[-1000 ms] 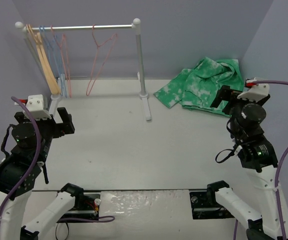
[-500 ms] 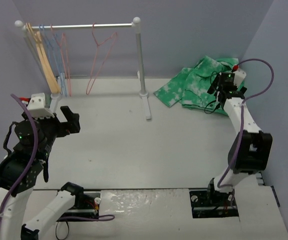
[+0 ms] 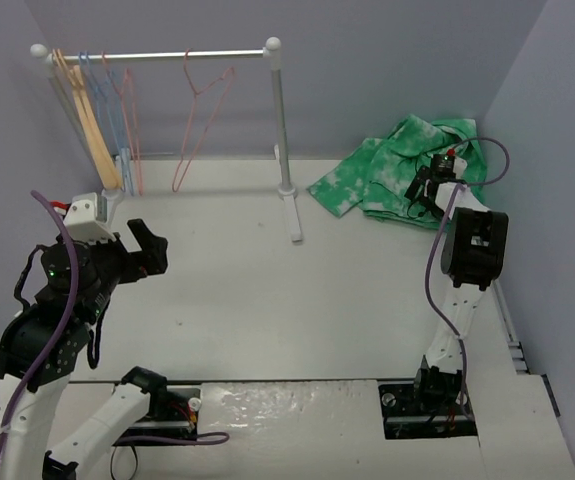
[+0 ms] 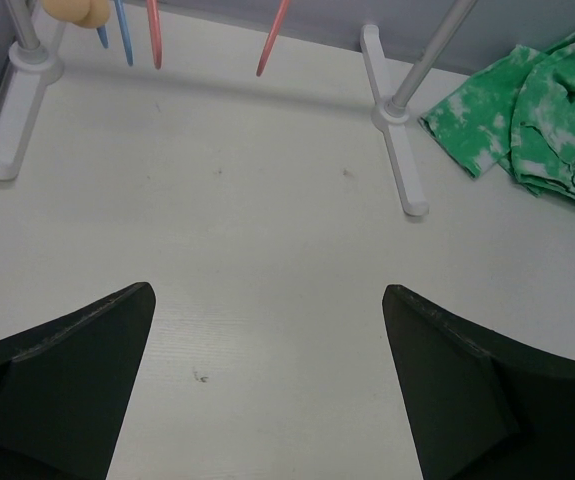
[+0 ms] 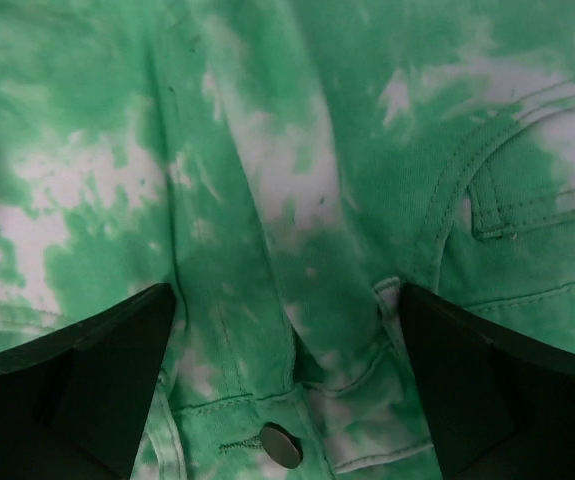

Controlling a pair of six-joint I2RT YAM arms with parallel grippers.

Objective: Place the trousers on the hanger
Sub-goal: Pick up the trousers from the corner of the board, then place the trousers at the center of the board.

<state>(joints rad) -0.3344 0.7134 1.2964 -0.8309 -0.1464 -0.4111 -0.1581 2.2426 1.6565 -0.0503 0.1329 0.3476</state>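
While the green cloth trousers mottled with white tie-dye blotches [image 3: 387, 175] lie crumpled in the far right corner of the white table [image 3: 267, 290], your task stands at its very start: nothing is lifted and nothing is hung. Your right gripper [image 5: 285, 310] hovers close over the waistband, just above a small metal button [image 5: 280, 443]. Its two dark fingers [image 5: 97, 370] are spread wide, with cloth showing between them and no fold pinched. Your left gripper [image 4: 267, 310], likewise parted and holding nothing, hangs over bare tabletop on the near left, well apart from the garment. The thin pink-salmon wire hanger [image 3: 186, 140] hangs by its hook from the white rail of the clothes rack [image 3: 157, 53], apart from the tan wooden hanger [image 3: 89, 130] and the light blue wire hangers [image 4: 124, 35] bunched at the rail's left end. By the look of it, every step is left to you: seize the trousers, bring garment and hanger together, and drape the legs over its lower bar.
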